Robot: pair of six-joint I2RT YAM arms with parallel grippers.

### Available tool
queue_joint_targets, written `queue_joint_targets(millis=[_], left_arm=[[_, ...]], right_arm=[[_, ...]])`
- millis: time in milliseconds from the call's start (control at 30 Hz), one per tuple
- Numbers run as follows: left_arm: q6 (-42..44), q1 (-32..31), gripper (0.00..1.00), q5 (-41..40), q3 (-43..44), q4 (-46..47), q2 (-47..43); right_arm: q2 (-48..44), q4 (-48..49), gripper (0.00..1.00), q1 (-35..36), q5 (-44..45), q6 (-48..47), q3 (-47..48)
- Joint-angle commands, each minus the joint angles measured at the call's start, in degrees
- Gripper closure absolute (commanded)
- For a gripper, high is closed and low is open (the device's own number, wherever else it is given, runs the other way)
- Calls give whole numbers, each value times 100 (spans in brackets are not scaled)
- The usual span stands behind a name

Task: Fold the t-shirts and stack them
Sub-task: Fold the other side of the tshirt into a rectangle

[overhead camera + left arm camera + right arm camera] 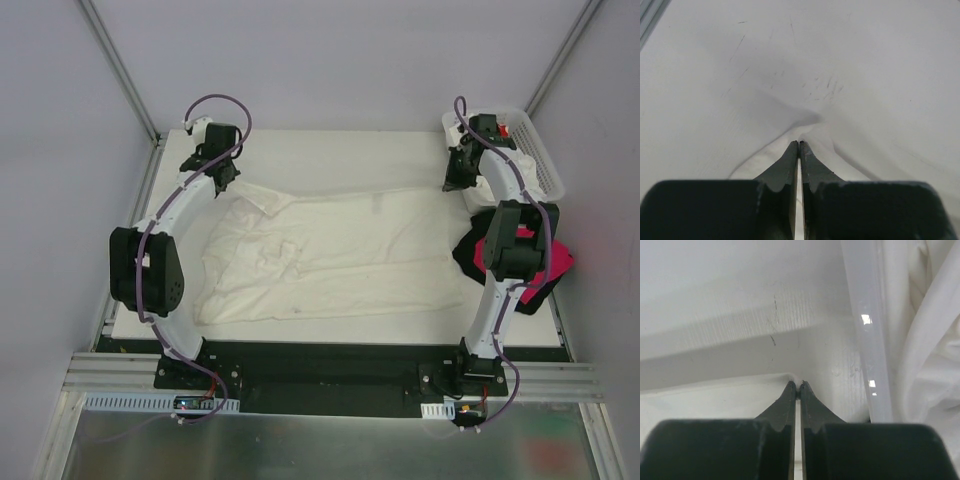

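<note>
Table (pixel 330 150), overhead: cream t-shirt (pixel 340 250) spread; wrist views: left gripper (pixel 799 143), right gripper (pixel 797 384) pinching its edge.

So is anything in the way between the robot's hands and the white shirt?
Nothing visible. The left gripper and the right gripper are each shut on a far edge of the spread-out cream t-shirt. The white basket sits beside the right one, not between.

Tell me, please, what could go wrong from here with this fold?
The left gripper and the right gripper each pinch only a thin edge of the cream t-shirt; it might slip out when pulled. The right gripper sits close beside the white basket, where cloth could snag. The shirt's left half is wrinkled; folding may trap creases.
</note>
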Motion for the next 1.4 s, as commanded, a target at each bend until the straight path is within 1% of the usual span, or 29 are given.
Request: queue_joint_targets(millis=[0,200,367,1000,1367], left_arm=[[258,-13,100,-347,356,255,68],[645,-13,100,-470,496,685,191],[882,13,100,-444,645,906,358],[1006,22,100,-461,971,1020,728],[1173,31,100,-479,1147,1266,1026]], right_arm=[[-300,822,99,0,172,-83,-266],[-327,1376,99,0,111,-83,-380],[-187,1482,99,0,84,-100,-135],[59,2027,99,0,22,-223,-99],[113,2334,99,0,-4,-250,-81]])
